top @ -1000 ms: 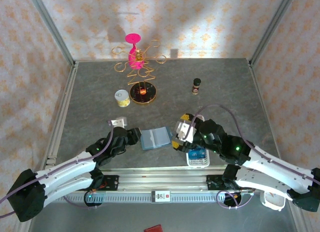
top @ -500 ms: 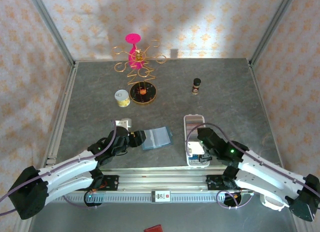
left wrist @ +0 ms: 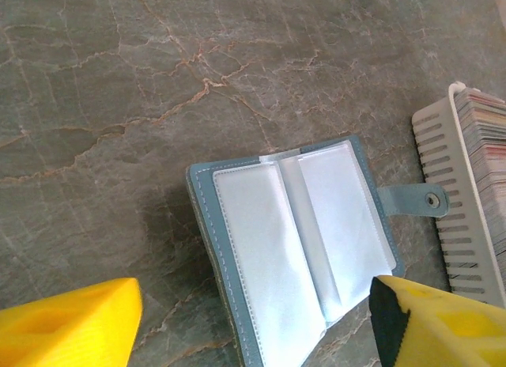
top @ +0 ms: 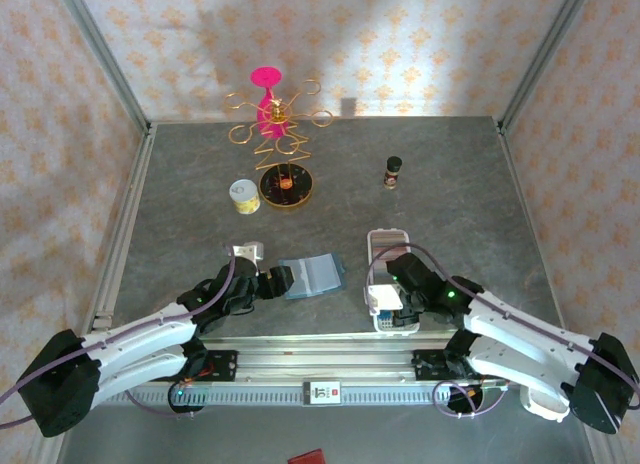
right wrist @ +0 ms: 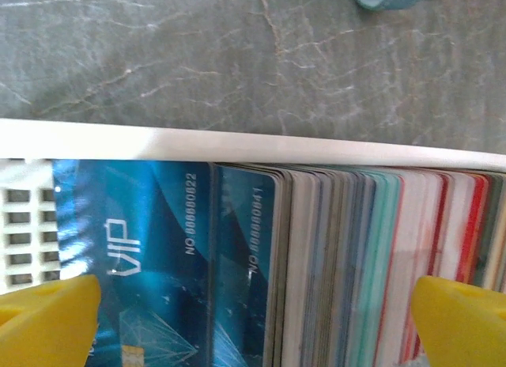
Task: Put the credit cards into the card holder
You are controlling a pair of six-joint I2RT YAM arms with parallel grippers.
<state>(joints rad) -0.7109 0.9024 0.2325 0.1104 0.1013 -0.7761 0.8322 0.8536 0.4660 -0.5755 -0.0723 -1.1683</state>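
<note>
Flanking credit cards [right wrist: 332, 248]: right end effector [right wrist: 253, 323]

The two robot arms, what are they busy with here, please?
The job is moving credit cards into the card holder. It lies open on the table, clear pockets apparently empty, with the open left claw just above it, not gripping. The open right claw hovers over the white tray packed with cards. Neither holds a card yet.
</note>
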